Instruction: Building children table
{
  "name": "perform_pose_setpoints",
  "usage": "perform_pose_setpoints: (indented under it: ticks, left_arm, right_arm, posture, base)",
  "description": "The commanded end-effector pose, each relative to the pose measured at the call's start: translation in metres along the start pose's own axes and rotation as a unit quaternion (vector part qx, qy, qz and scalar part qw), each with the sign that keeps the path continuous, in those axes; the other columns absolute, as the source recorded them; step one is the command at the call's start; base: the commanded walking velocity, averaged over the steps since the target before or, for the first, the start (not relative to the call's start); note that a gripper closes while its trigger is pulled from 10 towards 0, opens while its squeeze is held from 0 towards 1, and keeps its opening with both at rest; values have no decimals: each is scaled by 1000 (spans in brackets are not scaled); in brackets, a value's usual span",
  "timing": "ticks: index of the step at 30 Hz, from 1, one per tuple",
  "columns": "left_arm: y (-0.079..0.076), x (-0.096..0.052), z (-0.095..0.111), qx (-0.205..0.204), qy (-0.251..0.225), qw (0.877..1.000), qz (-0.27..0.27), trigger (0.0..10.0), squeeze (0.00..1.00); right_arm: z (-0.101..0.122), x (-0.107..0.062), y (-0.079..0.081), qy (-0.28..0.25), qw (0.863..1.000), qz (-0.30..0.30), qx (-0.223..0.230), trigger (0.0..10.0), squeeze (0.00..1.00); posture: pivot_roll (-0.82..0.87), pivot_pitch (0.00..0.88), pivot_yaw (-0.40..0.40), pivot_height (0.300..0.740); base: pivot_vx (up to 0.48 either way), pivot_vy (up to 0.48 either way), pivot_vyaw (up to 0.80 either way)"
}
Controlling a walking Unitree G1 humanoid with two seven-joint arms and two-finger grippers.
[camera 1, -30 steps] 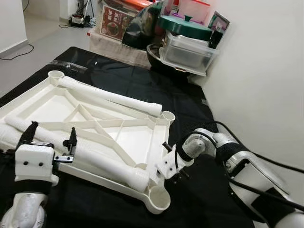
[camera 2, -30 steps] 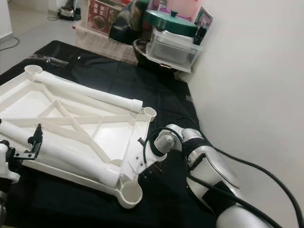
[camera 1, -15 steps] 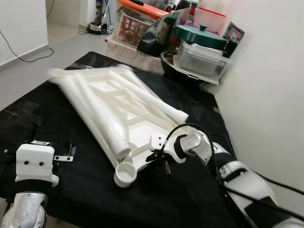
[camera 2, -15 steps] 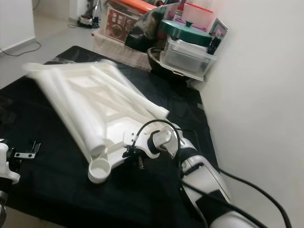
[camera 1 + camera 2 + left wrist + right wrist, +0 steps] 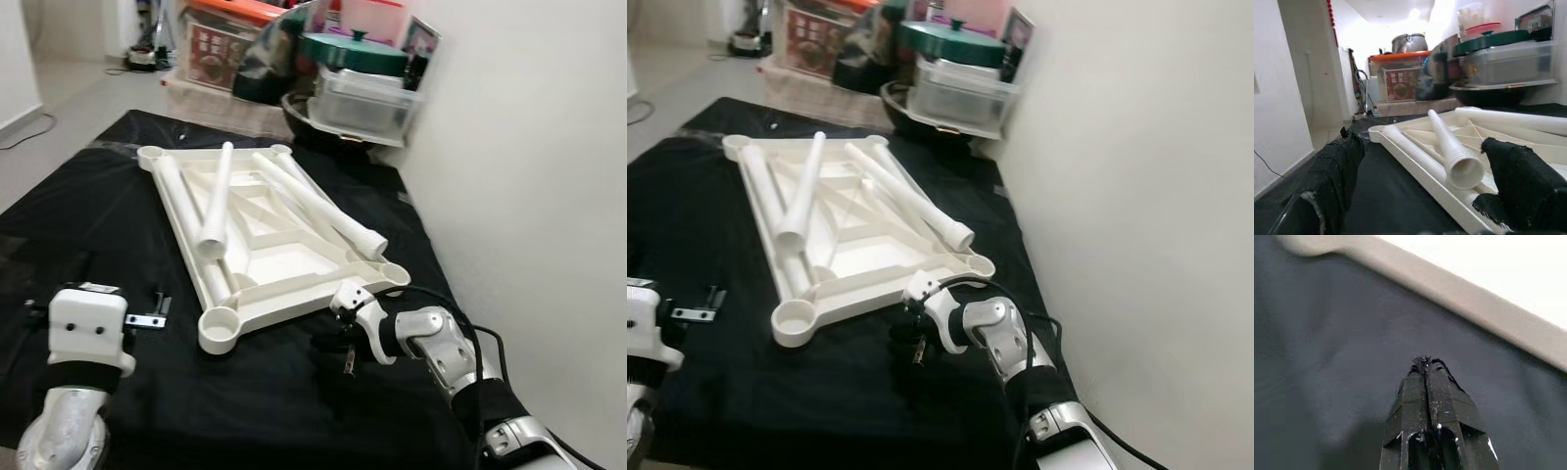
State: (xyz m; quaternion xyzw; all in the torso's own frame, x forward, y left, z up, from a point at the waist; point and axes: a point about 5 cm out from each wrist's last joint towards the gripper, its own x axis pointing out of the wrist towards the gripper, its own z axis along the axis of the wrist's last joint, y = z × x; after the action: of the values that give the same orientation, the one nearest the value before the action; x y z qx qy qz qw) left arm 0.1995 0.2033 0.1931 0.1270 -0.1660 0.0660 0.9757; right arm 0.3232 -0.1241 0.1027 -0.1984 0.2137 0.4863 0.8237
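Black cloth (image 5: 118, 225) under ribbed white plastic tabletop (image 5: 284, 255).

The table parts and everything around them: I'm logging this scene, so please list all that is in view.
Tabletop: 1, white, upside down on the black cloth.
Table legs: 3 white tubes, lying loose on the tabletop.
Black cloth: 1, spread over the table.
Clear storage box: 1, by the wall, dark green lid on top.
Printed box: 1, red, far back.
Left end effector: open, before the tabletop's edge.
Right end effector: shut, over the cloth beside the tabletop's rim.
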Motion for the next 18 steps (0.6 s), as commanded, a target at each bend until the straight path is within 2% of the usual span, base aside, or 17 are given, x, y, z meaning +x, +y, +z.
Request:
perform_pose_setpoints:
  ticks: [1,2,3,5,9,10,11,12,13,14,16,18]
  left_arm:
    - [-5,0,-2,-10,3,1000,-5,10000,0]
    - [-6,-1,-2,-11,4,1000,-5,10000,0]
    - [-6,-1,-2,-11,4,1000,-5,10000,0]
    - [-7,-2,-3,-10,6,1000,-8,10000,0]
    - [-7,-1,-4,-10,6,1000,-9,10000,0]
    - [-7,-1,-4,-10,6,1000,-11,10000,0]
    - [-8,1,-5,-8,5,1000,-14,10000,0]
    - [-9,2,-5,-8,5,1000,-17,10000,0]
    - [-9,2,-5,-8,5,1000,-17,10000,0]
    - [-10,3,-5,-8,3,1000,-18,10000,0]
    - [-11,4,-5,-8,2,1000,-20,10000,0]
    - [-11,4,-5,-8,1,1000,-20,10000,0]
  right_arm:
    - [-4,-2,-4,-2,999,-32,25,0,0]
    - [-4,0,-6,-11,997,-60,49,0,0]
    - [-4,0,-6,-11,997,-60,49,0,0]
    - [1,-2,0,-25,991,-98,85,0,0]
    - [5,-2,5,-32,991,-101,84,0,0]
    - [12,1,10,-47,993,-88,69,0,0]
    - [21,1,13,-65,995,-72,32,8863,0]
    - [28,0,10,-77,994,-78,-7,10000,0]
    - [28,0,10,-77,994,-78,-7,10000,0]
    - [31,-1,7,-76,993,-81,-33,10000,0]
    - [35,-7,-5,-80,993,-68,-53,10000,1000]
    - [36,-10,-9,-79,994,-55,-58,10000,1000]
  posture:
    - [142,0,-208,740]
    - [144,0,-210,740]
    - [144,0,-210,740]
    - [146,0,-210,740]
    - [144,0,-202,740]
    - [144,0,-200,740]
    - [145,0,-199,740]
    - [145,0,-197,740]
    - [145,0,-197,740]
    - [148,0,-198,740]
    - [150,0,-199,740]
    - [152,0,-201,740]
  base:
    - [0,0,0]
    - [0,0,0]
    - [0,0,0]
    - [0,0,0]
    - [0,0,0]
    - [0,0,0]
    - [0,0,0]
    - [0,0,0]
    - [0,0,0]
    - [0,0,0]
    - [0,0,0]
    - [0,0,0]
